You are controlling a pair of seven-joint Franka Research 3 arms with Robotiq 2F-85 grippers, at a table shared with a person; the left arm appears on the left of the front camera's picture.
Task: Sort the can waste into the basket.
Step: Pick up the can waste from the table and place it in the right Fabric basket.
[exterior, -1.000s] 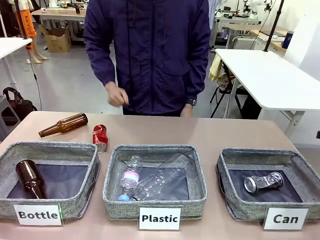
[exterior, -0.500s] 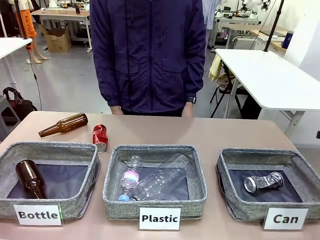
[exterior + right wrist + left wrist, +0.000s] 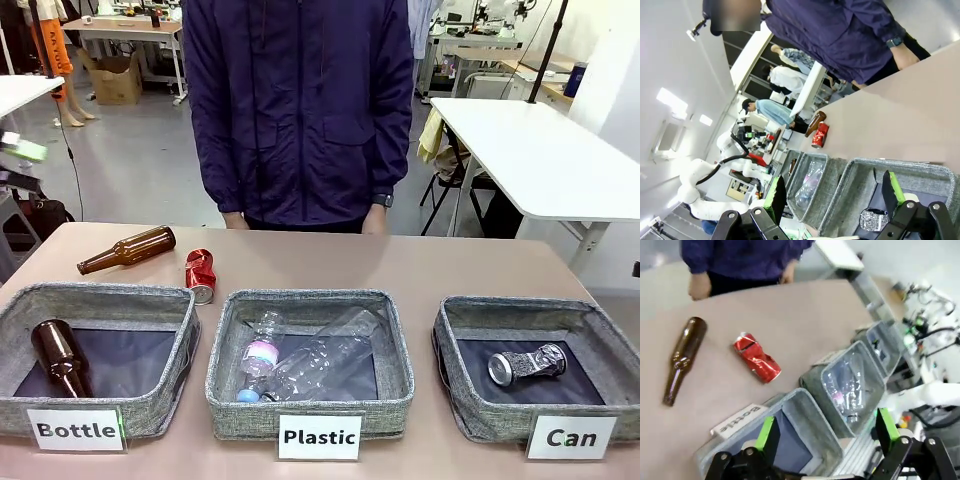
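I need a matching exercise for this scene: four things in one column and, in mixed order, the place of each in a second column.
Things
1. red can
2. silver can
3. clear plastic bottles
4. brown bottle outside the baskets

Places
A. in the Plastic basket
B. on the table, behind the Bottle basket
C. in the Can basket
D. on the table, behind the gap between two baskets

Pairs: 1-D, 2-C, 3-A, 4-B
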